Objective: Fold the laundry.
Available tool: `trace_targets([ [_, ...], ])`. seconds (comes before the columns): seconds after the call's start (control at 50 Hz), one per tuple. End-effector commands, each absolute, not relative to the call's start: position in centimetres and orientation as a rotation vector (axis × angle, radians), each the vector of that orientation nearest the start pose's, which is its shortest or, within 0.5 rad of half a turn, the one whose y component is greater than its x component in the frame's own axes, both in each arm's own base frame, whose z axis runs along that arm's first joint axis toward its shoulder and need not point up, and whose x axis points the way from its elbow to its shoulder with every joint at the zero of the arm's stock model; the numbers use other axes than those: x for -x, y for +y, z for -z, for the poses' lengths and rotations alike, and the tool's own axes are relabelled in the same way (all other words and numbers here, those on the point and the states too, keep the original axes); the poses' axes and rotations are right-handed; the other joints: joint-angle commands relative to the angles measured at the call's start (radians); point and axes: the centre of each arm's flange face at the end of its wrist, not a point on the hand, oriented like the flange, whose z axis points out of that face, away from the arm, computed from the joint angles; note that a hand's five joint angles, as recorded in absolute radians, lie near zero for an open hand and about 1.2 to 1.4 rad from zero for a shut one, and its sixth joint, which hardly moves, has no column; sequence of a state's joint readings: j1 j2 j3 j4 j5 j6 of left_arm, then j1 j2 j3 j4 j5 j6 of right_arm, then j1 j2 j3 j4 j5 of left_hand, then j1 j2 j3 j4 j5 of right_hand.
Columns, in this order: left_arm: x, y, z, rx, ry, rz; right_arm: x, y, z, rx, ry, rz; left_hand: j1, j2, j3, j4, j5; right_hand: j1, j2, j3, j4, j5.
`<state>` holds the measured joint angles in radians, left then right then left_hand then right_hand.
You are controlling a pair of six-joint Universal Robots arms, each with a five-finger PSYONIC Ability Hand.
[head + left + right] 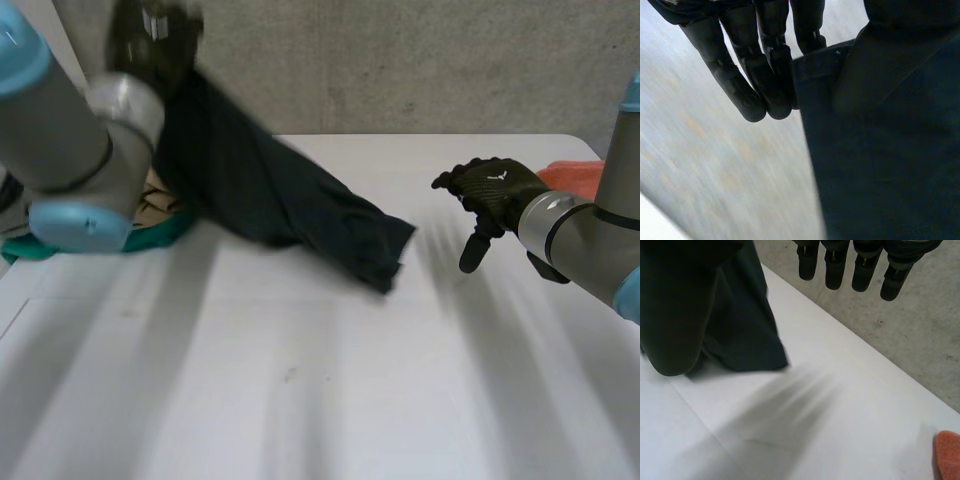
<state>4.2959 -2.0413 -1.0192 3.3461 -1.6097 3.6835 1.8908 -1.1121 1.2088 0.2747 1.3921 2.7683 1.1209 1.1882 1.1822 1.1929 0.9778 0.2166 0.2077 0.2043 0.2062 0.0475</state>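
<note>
The left hand (150, 40) is pinching the garment (270, 190) high, far left; its tail is trailing right toward the slack-fingered right hand (490, 190).

Dark navy garment (270, 190), white table (300, 380), orange cloth (575, 172), teal cloth (150, 238).

The dark garment (290, 200) is soft, matt woven cloth with a stitched hem. The desk (300, 400) is smooth, matt white. At 3 o'clock lies a matt orange cloth (575, 172); at 12 o'clock stands a rough concrete wall (420, 60). The left hand (747, 65) has matt black, plastic-looking fingers.
</note>
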Motion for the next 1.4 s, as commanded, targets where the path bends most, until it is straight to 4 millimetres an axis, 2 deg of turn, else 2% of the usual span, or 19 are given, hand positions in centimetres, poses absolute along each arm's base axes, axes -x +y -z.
trace_targets([
  [0.02, 35.9, -30.1, -39.6, -0.819, 1.431, 2.857, -25.2, -31.3, -24.7, 0.953, 2.285, 1.752, 0.275, 0.208, 0.214, 0.203, 0.244, -0.042, -0.033, -0.03, -0.032, -0.048],
  [0.1, 40.1, -27.6, -34.5, -1.177, 1.609, 2.81, -23.5, -32.4, -25.7, 0.893, 2.306, 1.799, 0.275, 0.208, 0.214, 0.203, 0.244, -0.042, -0.033, -0.03, -0.032, -0.048],
  [0.2, 42.8, -25.0, -28.6, -1.552, 1.786, 2.69, -21.5, -34.0, -26.4, 0.813, 2.338, 1.852, 0.255, 0.188, 0.194, 0.183, 0.224, -0.042, -0.033, -0.03, -0.032, -0.048],
  [0.26, 44.3, -22.2, -25.3, -1.814, 1.868, 2.609, -20.2, -35.1, -26.7, 0.758, 2.359, 1.879, -0.111, -0.178, -0.172, -0.183, -0.142, -0.042, -0.033, -0.03, -0.032, -0.048],
  [0.28, 44.8, -20.9, -23.9, -1.927, 1.9, 2.562, -19.8, -35.3, -26.8, 0.748, 2.369, 1.886, -0.388, -0.455, -0.449, -0.46, -0.419, -0.042, -0.033, -0.03, -0.032, -0.048],
  [0.34, 45.0, -19.9, -22.5, -1.997, 1.94, 2.494, -18.5, -36.3, -26.8, 0.707, 2.399, 1.899, -0.68, -0.748, -0.742, -0.752, -0.712, -0.042, -0.033, -0.03, -0.032, -0.048],
  [0.4, 44.4, -20.3, -22.5, -1.92, 1.974, 2.447, -17.9, -36.8, -26.7, 0.691, 2.417, 1.898, -0.936, -1.004, -0.997, -1.008, -0.968, -0.042, -0.033, -0.03, -0.032, -0.048],
  [0.54, 40.2, -24.8, -26.5, -1.451, 2.013, 2.44, -18.6, -36.0, -27.1, 0.782, 2.401, 1.865, -0.946, -1.014, -1.008, -1.018, -0.978, -0.042, -0.033, -0.03, -0.032, -0.048],
  [0.62, 36.9, -27.9, -28.4, -1.177, 2.012, 2.417, -20.6, -34.4, -27.4, 0.896, 2.367, 1.837, -0.946, -1.014, -1.008, -1.018, -0.978, -0.042, -0.033, -0.03, -0.032, -0.048],
  [0.7, 34.4, -30.5, -28.1, -1.064, 2.058, 2.311, -24.1, -32.1, -26.9, 1.052, 2.295, 1.765, -0.946, -1.014, -1.008, -1.018, -0.978, -0.042, -0.033, -0.03, -0.032, -0.048],
  [0.84, 31.0, -34.1, -25.4, -1.057, 2.21, 2.078, -28.3, -31.5, -25.0, 1.149, 2.203, 1.707, -0.946, -1.014, -1.008, -1.018, -0.978, -0.042, -0.033, -0.03, -0.032, -0.048],
  [0.92, 29.2, -36.5, -22.1, -1.116, 2.302, 1.928, -30.8, -32.2, -22.8, 1.176, 2.153, 1.7, -0.928, -0.996, -0.99, -1.0, -0.96, -0.042, -0.033, -0.03, -0.032, -0.048],
  [1.08, 27.9, -39.3, -17.4, -1.209, 2.347, 1.784, -33.8, -33.9, -18.7, 1.141, 2.112, 1.716, -0.808, -0.876, -0.869, -0.88, -0.84, 0.113, 0.122, 0.125, 0.123, 0.108],
  [1.18, 28.3, -39.3, -15.6, -1.263, 2.385, 1.727, -34.9, -35.2, -16.6, 1.106, 2.104, 1.784, -0.646, -0.714, -0.708, -0.718, -0.678, 0.272, 0.281, 0.284, 0.282, 0.266],
  [1.26, 28.5, -39.1, -15.2, -1.274, 2.386, 1.701, -35.1, -36.1, -15.3, 1.08, 2.127, 1.825, -0.269, -0.336, -0.33, -0.341, -0.3, 0.53, 0.538, 0.542, 0.54, 0.524],
  [1.28, 28.6, -39.1, -15.5, -1.265, 2.381, 1.711, -35.1, -36.4, -15.2, 1.064, 2.132, 1.839, 0.026, -0.041, -0.035, -0.046, -0.005, 0.719, 0.728, 0.732, 0.73, 0.714],
  [1.32, 28.8, -39.0, -16.3, -1.261, 2.365, 1.74, -35.1, -36.6, -15.3, 1.048, 2.135, 1.844, 0.274, 0.207, 0.213, 0.202, 0.243, 0.998, 1.007, 1.011, 1.009, 0.993],
  [1.34, 29.0, -38.7, -17.5, -1.254, 2.348, 1.768, -35.1, -36.7, -15.8, 1.031, 2.133, 1.856, 0.275, 0.208, 0.214, 0.203, 0.244, 1.178, 1.187, 1.19, 1.188, 1.172],
  [1.4, 29.5, -37.5, -20.8, -1.244, 2.303, 1.85, -34.7, -36.8, -18.6, 0.985, 2.093, 1.911, 0.275, 0.208, 0.214, 0.203, 0.244, 1.18, 1.189, 1.192, 1.19, 1.174],
])
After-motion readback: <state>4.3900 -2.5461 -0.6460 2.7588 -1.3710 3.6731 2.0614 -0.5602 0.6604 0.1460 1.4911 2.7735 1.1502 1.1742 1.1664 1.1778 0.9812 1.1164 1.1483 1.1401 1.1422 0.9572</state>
